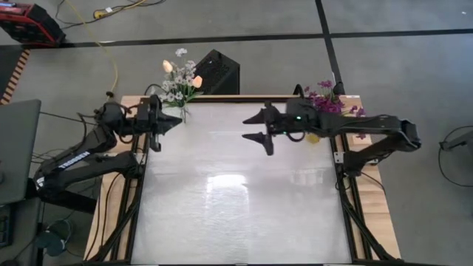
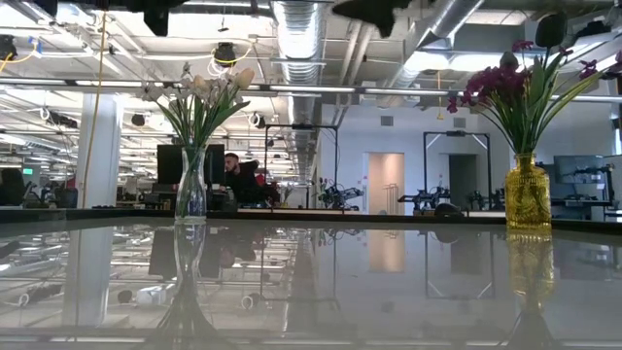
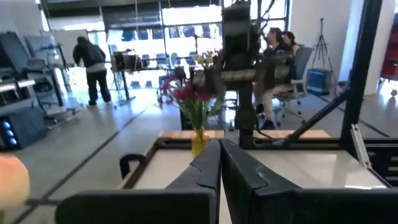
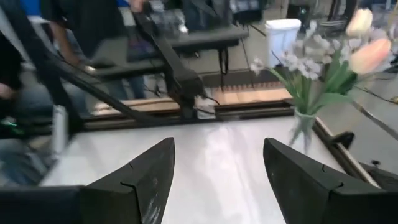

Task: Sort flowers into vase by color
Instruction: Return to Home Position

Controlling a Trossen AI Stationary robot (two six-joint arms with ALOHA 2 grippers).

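A clear glass vase point(image 2: 190, 190) at the table's far left holds white blossom sprays and peach tulip buds point(image 1: 177, 80). A yellow vase point(image 2: 528, 192) at the far right holds the purple flowers point(image 1: 329, 100). My left gripper point(image 1: 177, 120) is shut and empty. It hangs level above the table, just near of the clear vase, and points toward the right edge. My right gripper point(image 1: 247, 127) is open and empty, high over the table's far middle, pointing toward the clear vase point(image 4: 303, 127). No flower lies on the table.
The glossy white tabletop point(image 1: 236, 192) lies bare between the arms and toward the near edge. A black box point(image 1: 216, 72) stands on the floor beyond the far edge. People point(image 3: 92, 65) stand and sit in the room beyond the table.
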